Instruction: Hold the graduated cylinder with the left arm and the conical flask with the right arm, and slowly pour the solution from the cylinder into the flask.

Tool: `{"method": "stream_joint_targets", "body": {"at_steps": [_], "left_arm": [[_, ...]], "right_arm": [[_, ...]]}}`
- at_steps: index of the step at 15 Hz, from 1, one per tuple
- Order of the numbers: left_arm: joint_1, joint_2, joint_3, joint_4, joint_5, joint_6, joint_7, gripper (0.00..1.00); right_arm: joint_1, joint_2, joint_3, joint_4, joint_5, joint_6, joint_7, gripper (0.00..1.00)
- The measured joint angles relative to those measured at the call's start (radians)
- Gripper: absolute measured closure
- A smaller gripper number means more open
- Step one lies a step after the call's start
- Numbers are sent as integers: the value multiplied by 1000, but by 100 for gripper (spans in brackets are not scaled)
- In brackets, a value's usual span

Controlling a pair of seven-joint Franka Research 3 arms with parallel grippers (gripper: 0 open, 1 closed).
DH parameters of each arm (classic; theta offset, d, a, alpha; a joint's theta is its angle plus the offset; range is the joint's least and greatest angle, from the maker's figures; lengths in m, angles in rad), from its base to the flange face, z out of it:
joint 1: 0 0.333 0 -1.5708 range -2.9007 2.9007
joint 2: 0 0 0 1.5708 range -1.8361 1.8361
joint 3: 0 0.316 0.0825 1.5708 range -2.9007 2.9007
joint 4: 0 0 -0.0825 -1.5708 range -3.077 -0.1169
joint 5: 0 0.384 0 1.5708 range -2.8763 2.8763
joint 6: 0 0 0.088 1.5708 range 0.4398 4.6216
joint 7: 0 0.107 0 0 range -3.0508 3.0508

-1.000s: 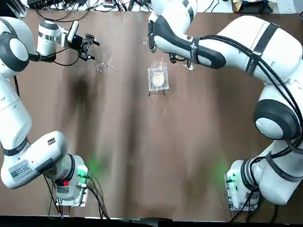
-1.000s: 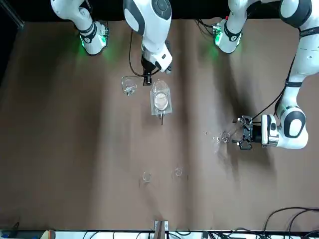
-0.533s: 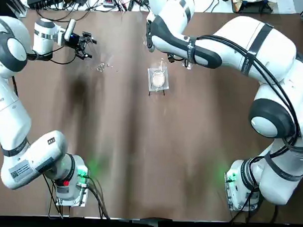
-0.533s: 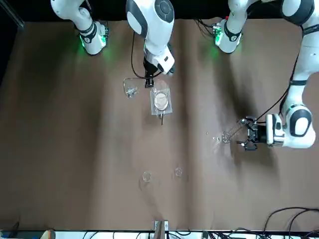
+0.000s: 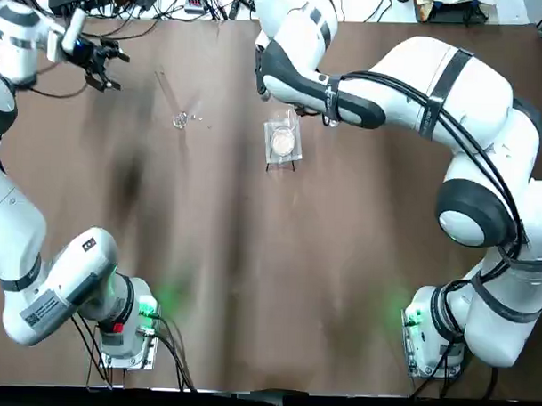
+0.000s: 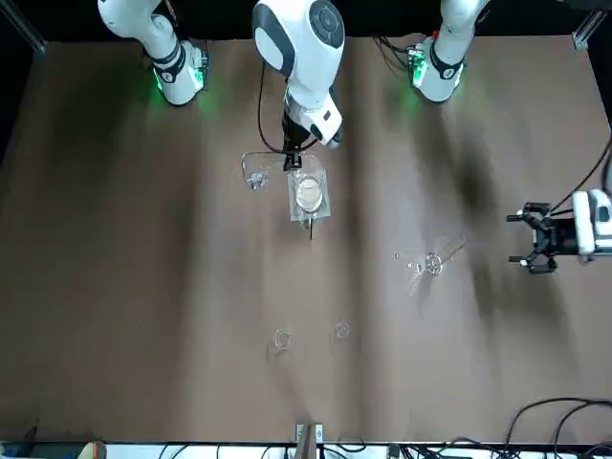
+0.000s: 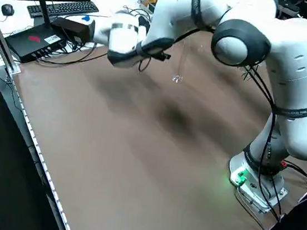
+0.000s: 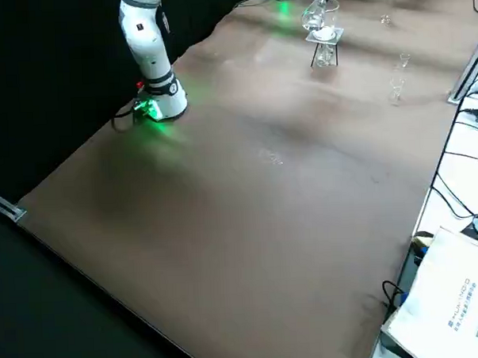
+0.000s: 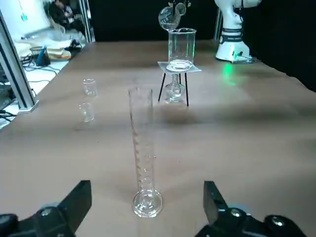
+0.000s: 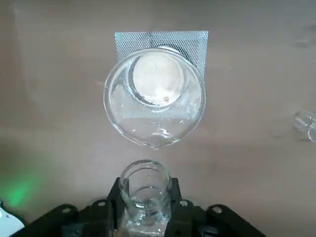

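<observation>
The graduated cylinder (image 9: 142, 148) stands upright on the brown table by itself, its foot (image 6: 433, 264) showing as a small ring from the front. My left gripper (image 6: 522, 239) hovers open well to the side of it, near the table's far left corner (image 5: 113, 70). In the left wrist view its fingers (image 9: 79, 200) stand apart with the cylinder some way ahead of them. My right gripper (image 10: 145, 202) is shut on the neck of the conical flask (image 6: 253, 173). It holds the flask tilted in the air beside the beaker (image 9: 170, 15).
An empty beaker sits on a mesh-topped tripod (image 5: 282, 143) mid-table, just below the held flask. Two tiny glass vials (image 6: 281, 338) (image 6: 341, 331) stand toward the far edge. Cables and equipment lie beyond the table's far edge (image 5: 100, 1).
My left gripper has drawn back from the cylinder toward the table's far left corner, and the cylinder stays standing. My right arm with the flask has shifted only slightly.
</observation>
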Motion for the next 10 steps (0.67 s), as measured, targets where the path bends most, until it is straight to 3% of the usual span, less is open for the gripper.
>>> {"method": "stream_joint_targets", "body": {"at_steps": [7, 10], "left_arm": [[-28, -249, -10, 20, 57, -50, -259, 0], [-84, -335, -13, 19, 111, -50, -403, 0]], "right_arm": [[20, 2, 0, 2, -62, -19, 0, 61], [28, 2, 0, 2, -72, -22, 0, 61]]}}
